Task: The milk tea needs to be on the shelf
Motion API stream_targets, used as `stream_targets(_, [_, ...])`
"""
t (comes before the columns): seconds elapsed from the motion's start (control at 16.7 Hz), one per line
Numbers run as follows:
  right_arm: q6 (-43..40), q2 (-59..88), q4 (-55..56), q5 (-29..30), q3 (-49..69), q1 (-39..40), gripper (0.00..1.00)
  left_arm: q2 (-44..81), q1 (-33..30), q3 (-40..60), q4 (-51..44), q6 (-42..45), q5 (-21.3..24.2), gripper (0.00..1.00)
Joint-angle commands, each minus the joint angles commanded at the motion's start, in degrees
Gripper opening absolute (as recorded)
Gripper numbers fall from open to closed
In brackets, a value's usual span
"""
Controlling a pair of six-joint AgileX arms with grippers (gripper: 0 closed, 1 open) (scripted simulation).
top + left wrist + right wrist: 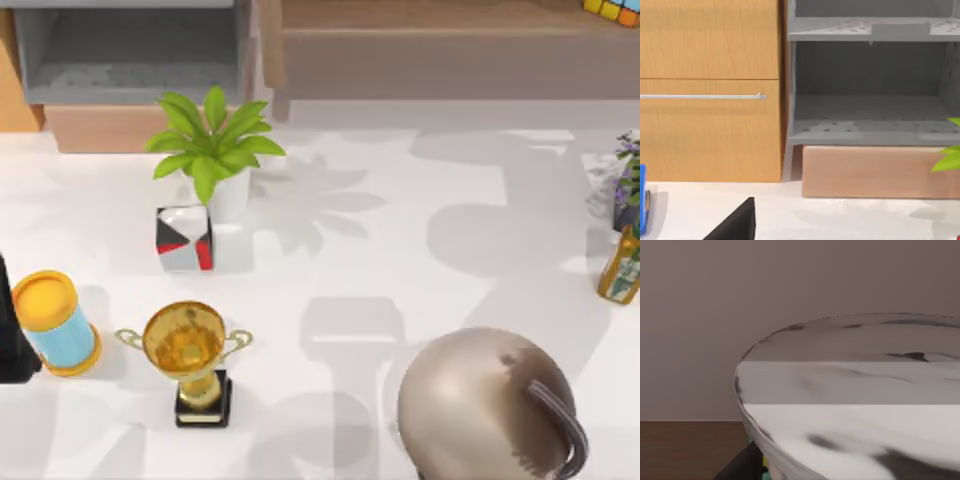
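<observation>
Nearest the top camera looms the milk tea (490, 405), at the table's (400, 250) front right: a round beige top, mottled with brown, with a grey straw curving along its right edge. In the right wrist view its pale marbled side (855, 390) sits right up against the lens. A dark part of the right gripper (742, 464) shows just under it; whether that gripper is wide, narrow or holding, I cannot tell. The left arm (10, 330) waits at the left edge, its gripper's state also untellable. The grey shelf (130, 60) stands far back left. Toward it stand a trophy (190, 355), a cube (184, 238) and a plant (212, 140); a blue cup (55, 322) sits beside the left arm.
</observation>
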Motion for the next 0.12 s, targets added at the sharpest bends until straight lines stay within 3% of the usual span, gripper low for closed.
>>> stream_targets(0.12, [0.0,0.0,0.0,0.0,0.0,0.0,1.0,0.0,0.0,0.0,0.0,0.0,0.0,1.0])
